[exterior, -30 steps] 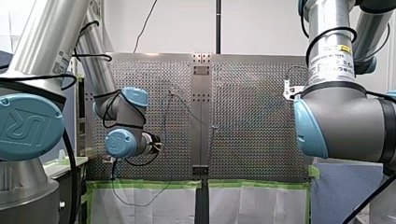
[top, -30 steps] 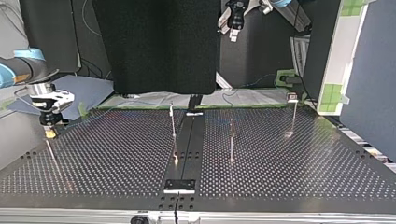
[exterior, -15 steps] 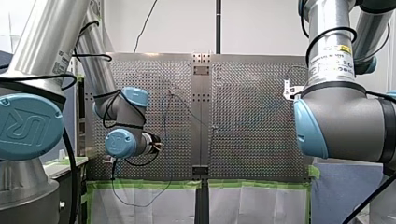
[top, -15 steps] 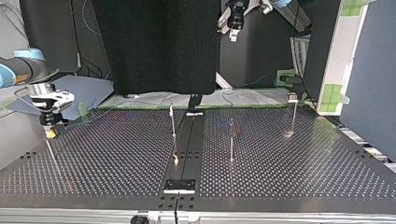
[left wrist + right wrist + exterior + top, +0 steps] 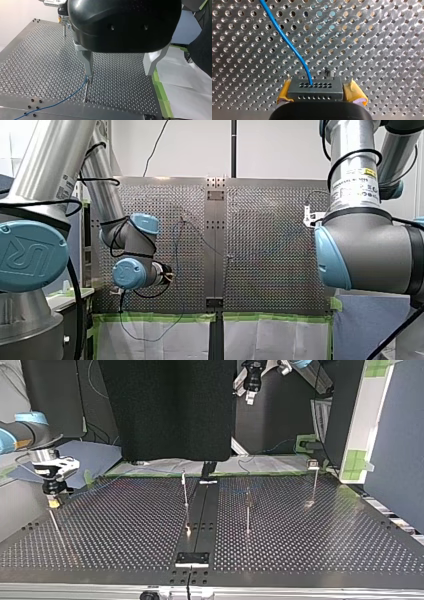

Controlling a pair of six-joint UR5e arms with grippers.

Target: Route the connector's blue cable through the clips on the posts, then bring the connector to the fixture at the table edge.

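In the right wrist view the dark grey connector [image 5: 315, 91] sits between my right gripper's [image 5: 321, 93] yellow pads [image 5: 353, 92], which press on both its sides. The blue cable [image 5: 287, 40] leaves its face and runs ahead over the perforated plate. At the top view's left, that gripper [image 5: 53, 501] hangs just above the table's corner over a thin post [image 5: 56, 525]. My left gripper [image 5: 119, 71] is open, its metal fingers [image 5: 87, 61] wide apart; one finger stands beside a clip post [image 5: 86, 92] that carries the blue cable [image 5: 62, 100]. In the top view it [image 5: 251, 391] hangs high at the back.
Four thin clip posts [image 5: 185, 491] [image 5: 247, 511] [image 5: 314, 482] stand on the perforated table [image 5: 325, 545]. A dark centre rail [image 5: 199, 520] runs front to back. Green tape and white sheets [image 5: 165, 332] line one table edge. My right arm's big elbow [image 5: 365, 250] fills the front view's right.
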